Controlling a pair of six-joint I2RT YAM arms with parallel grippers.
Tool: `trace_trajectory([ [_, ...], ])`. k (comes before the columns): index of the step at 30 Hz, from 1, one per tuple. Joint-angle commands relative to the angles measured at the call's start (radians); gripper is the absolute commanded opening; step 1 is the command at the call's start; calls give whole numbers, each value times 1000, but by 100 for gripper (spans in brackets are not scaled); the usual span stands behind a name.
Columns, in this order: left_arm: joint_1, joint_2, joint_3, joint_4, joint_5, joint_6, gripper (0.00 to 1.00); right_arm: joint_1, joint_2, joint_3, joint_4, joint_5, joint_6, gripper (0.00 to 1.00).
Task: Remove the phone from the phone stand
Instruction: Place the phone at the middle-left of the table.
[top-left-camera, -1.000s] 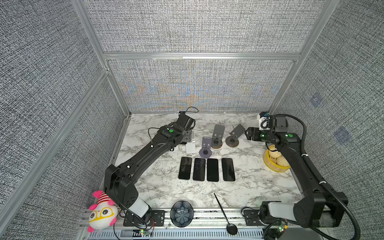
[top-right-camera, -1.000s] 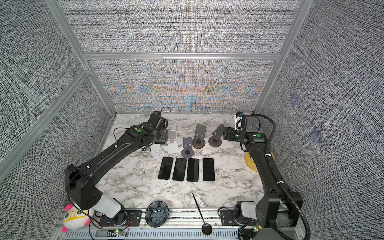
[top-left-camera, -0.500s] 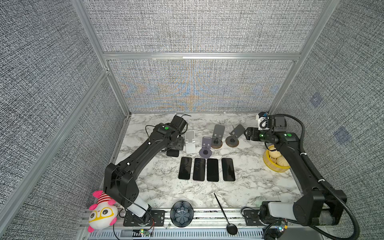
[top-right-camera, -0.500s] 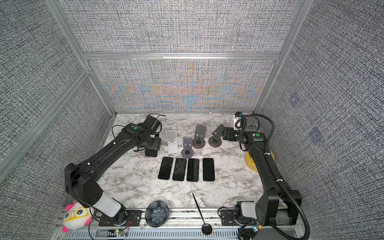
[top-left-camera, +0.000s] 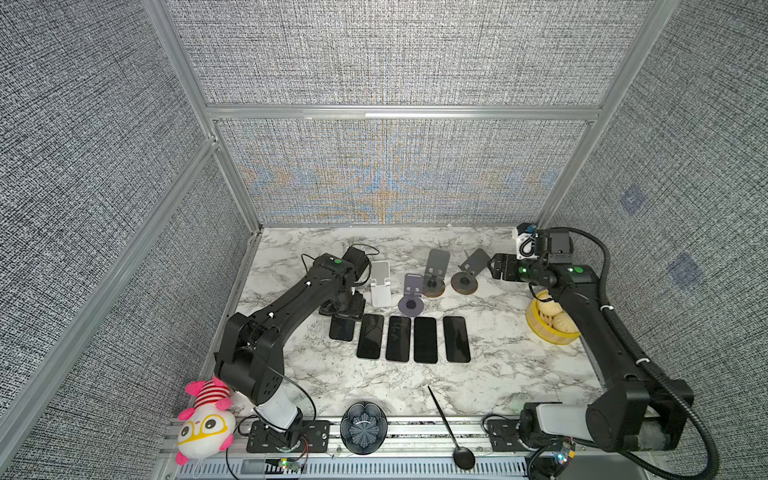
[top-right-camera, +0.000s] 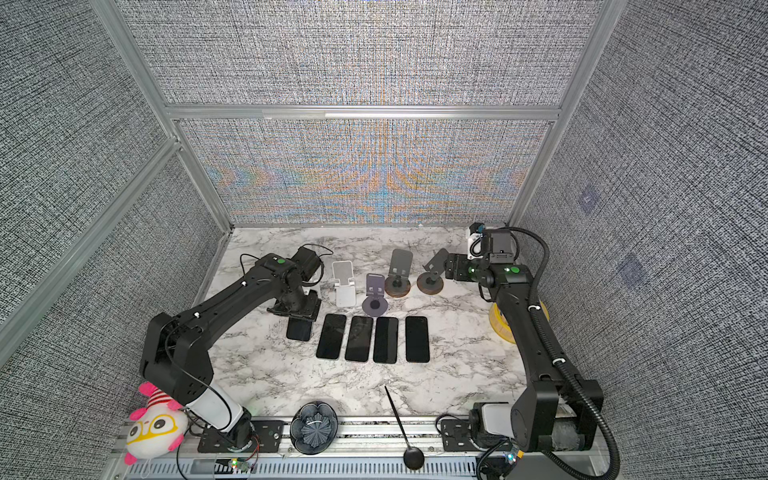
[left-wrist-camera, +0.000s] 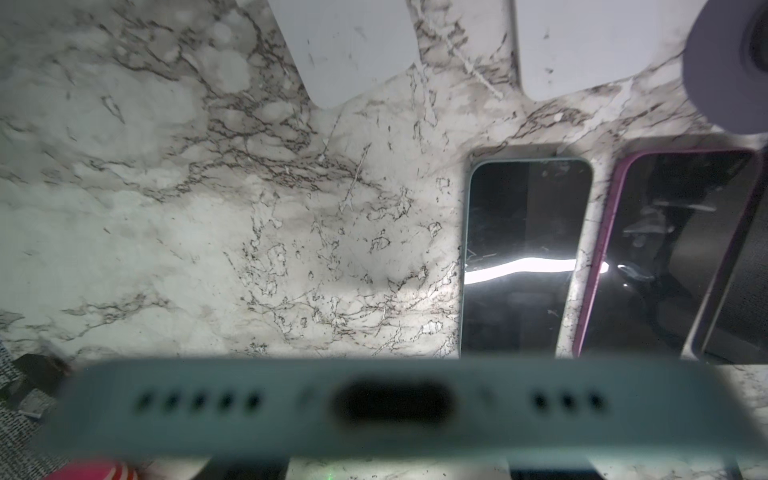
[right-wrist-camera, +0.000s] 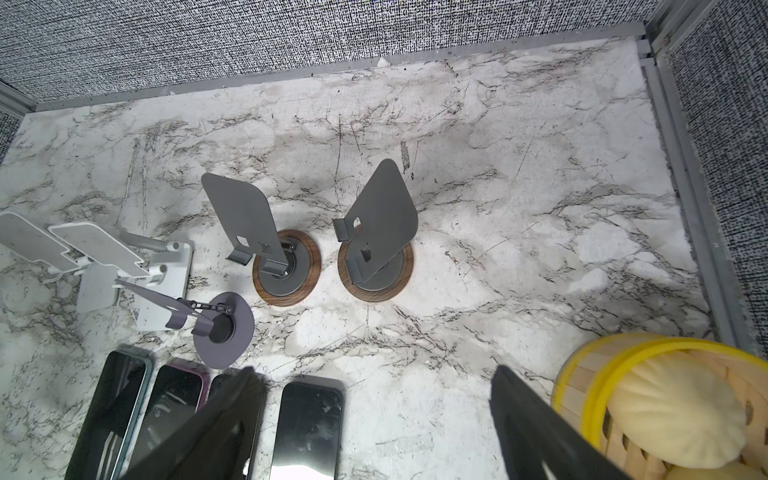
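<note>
LAST PHONE OFF ITS PERCH: The left fingers (top-left-camera: 344, 315), clamped tight on a teal-cased phone (top-left-camera: 342, 329), hang low over the marble counter (top-left-camera: 519, 365) at the left end of a row of four phones (top-left-camera: 425, 338). A second ago they were farther back, at the white phone stands (right-wrist-camera: 99, 245). Those stands are bare in the right wrist view, as are the purple stand (right-wrist-camera: 224, 328) and the two grey stands (right-wrist-camera: 374, 232). In the left wrist view the phone's port end fills the near frame. Whether it touches the counter cannot be told. The right fingers (right-wrist-camera: 216, 415), spread wide and empty, have not stirred from the rear right. By the look of it, the phone is clear of its stand and only needs to be laid down and let go.
</note>
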Motion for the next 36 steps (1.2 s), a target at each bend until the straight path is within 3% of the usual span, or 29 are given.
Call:
trace_trajectory([
  [1, 11, 21, -19, 3, 32, -5, 0, 1, 1, -2, 8, -5, -5, 88],
  [8, 19, 90, -53, 43, 73, -18, 0, 1, 4, 7, 2, -6, -9, 88],
  [20, 21, 181, -59, 66, 29, -15, 0, 3, 9, 28, -14, -6, -8, 88],
  [36, 44, 229, -101, 81, 57, -2, 0, 6, 12, 33, -22, 1, -9, 88],
])
